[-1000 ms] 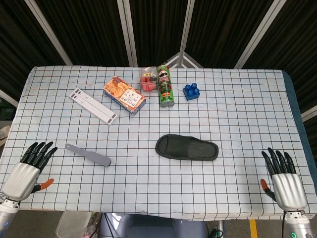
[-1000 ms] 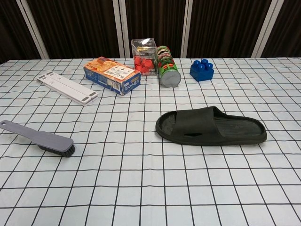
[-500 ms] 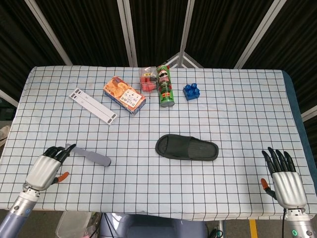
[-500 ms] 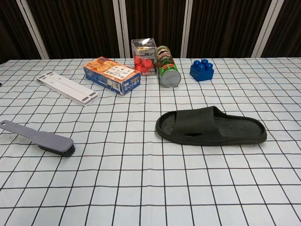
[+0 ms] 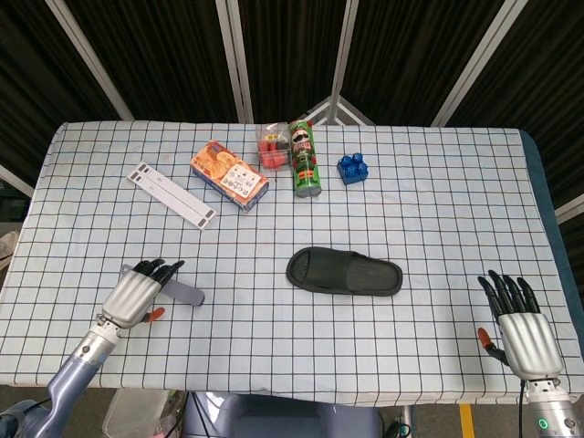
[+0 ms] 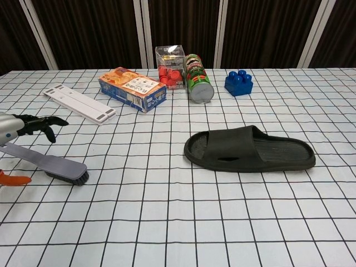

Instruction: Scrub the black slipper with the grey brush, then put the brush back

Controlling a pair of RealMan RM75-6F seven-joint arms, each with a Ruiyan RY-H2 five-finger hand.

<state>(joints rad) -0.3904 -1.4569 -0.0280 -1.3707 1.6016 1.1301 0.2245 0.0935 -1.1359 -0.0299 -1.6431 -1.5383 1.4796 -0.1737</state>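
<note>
The black slipper (image 5: 344,272) (image 6: 248,149) lies flat near the table's middle, toe to the left. The grey brush (image 5: 185,293) (image 6: 53,164) lies left of it, bristles down and handle pointing left. My left hand (image 5: 137,290) (image 6: 25,126) hovers over the brush's handle with fingers spread and the orange-tipped thumb apart, holding nothing; it hides most of the handle in the head view. My right hand (image 5: 520,324) stays at the table's front right edge, fingers spread, empty; it is absent from the chest view.
Along the back stand an orange box (image 5: 229,174), a clear box of red pieces (image 5: 271,146), a green can (image 5: 306,159) and a blue block (image 5: 352,168). A white strip (image 5: 171,194) lies at the back left. The checked cloth (image 5: 438,210) covers the table.
My left hand has moved from the table's front left edge rightward to above the brush's handle. The brush, slipper and right hand have not moved.
</note>
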